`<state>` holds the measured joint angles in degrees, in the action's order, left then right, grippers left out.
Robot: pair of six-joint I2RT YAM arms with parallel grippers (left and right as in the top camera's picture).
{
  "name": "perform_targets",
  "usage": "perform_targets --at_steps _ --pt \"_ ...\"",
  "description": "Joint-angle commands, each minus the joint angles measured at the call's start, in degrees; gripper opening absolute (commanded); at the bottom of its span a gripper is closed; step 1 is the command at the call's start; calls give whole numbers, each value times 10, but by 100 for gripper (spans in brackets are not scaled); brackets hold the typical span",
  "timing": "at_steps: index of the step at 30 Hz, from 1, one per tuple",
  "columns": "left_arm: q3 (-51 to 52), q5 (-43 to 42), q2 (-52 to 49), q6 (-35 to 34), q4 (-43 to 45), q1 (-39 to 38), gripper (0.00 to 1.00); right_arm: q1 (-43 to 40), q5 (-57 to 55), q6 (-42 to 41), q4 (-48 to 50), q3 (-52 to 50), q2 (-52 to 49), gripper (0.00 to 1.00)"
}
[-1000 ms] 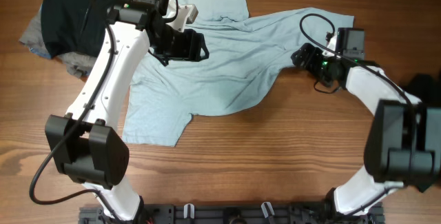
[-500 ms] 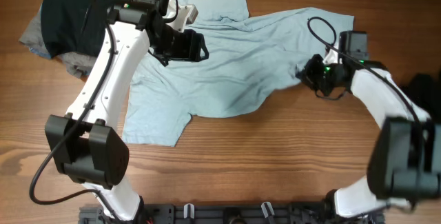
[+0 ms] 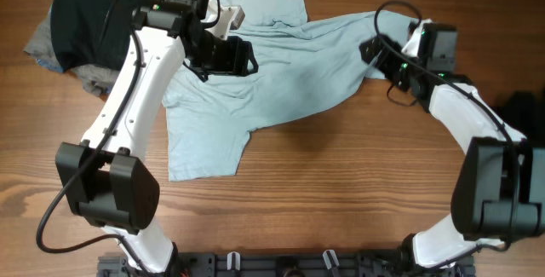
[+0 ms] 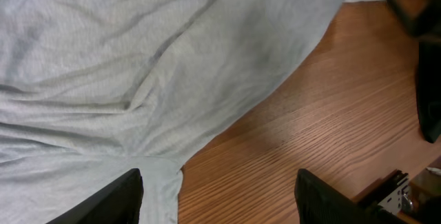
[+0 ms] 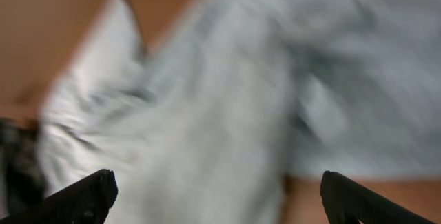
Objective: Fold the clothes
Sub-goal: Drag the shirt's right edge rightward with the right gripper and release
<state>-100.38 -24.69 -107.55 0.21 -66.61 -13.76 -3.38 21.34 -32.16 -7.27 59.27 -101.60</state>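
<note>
The large pale blue short-sleeved fabric T-shirt (image 3: 281, 77) lies rumpled across the far half of the brown wooden table (image 3: 341, 183). Its lower edge runs diagonally from a sleeve corner on the near left up to the far right. The left gripper (image 3: 243, 57) hangs over the shirt's upper middle, fingers spread with nothing between them. The right gripper (image 3: 375, 53) sits at the shirt's right-hand edge, fingers wide apart, in a blurred wrist view. A black fabric garment (image 3: 85, 13) lies over a crumpled grey garment (image 3: 47, 47) at the far left corner. Bare wood runs along the whole near side
</note>
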Motion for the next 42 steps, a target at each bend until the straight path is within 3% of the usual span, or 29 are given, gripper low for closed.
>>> perform_targets --at_steps 1,2,3,4,5,7,18,23,26,27,28,31,36,42 --pt "-6 3 7 11 2 1 70 -12 -47 62 -51 0 -7 94" --pt "-6 3 7 11 3 1 71 -16 -50 81 -60 0 -7 78" --pt "-6 3 7 11 4 1 71 -21 -51 93 -65 0 -7 71" --pt "-6 3 7 11 5 1 71 -25 -51 97 -65 0 -7 57" --pt "-6 3 7 11 6 1 71 -29 -51 96 -60 0 -7 36" --pt "-6 3 7 11 9 1 72 -34 -51 95 -37 0 -10 23" --pt "-6 10 7 11 10 1 73 -35 5 60 75 0 -115 45" --pt "-6 10 7 11 10 1 73 -35 3 50 113 0 -119 28" --pt "-6 10 7 11 10 1 73 -43 4 45 121 0 -118 14" --pt "-6 10 7 11 10 1 73 -48 12 46 119 0 -116 4" --pt "-6 10 7 11 10 1 73 -54 24 46 117 0 -113 4" --pt "-6 10 7 11 10 1 73 -85 82 56 84 0 -77 4" --pt "-6 36 7 11 1 1 74 -147 78 128 -81 0 54 4" --pt "-6 61 7 11 -14 1 75 -207 -79 188 -304 0 188 4"
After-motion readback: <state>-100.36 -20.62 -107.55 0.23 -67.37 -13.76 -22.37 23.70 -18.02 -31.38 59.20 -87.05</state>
